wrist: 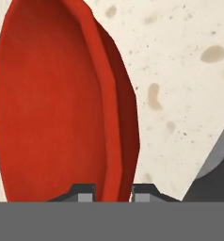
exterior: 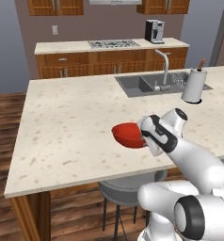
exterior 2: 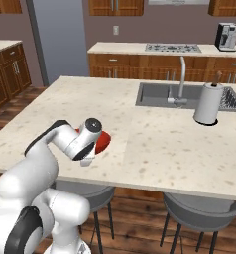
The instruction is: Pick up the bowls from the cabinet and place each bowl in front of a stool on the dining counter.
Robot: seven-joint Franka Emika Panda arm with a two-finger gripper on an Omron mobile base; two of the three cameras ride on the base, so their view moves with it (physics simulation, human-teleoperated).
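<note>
My gripper (wrist: 113,192) is shut on the rim of a glossy red bowl (wrist: 52,103), with one fingertip on each side of the wall. The red bowl (exterior: 128,134) hangs tilted on its side just above the dining counter (exterior: 62,117), close to the front edge. A grey stool (exterior: 123,190) stands below that edge. In the right base view the hand (exterior 2: 90,149) covers most of the bowl (exterior 2: 104,140), which is over the beige speckled top (exterior 2: 154,144). Wooden wall cabinets (exterior: 55,5) hang at the back with their doors shut.
A grey sink (exterior: 137,84) with a faucet (exterior: 164,66) is set into the far right of the island, and a paper towel roll (exterior: 194,85) stands beside it. A second stool (exterior 2: 204,208) stands to the right. The back counter carries a cooktop (exterior: 114,44) and a coffee machine (exterior: 154,31).
</note>
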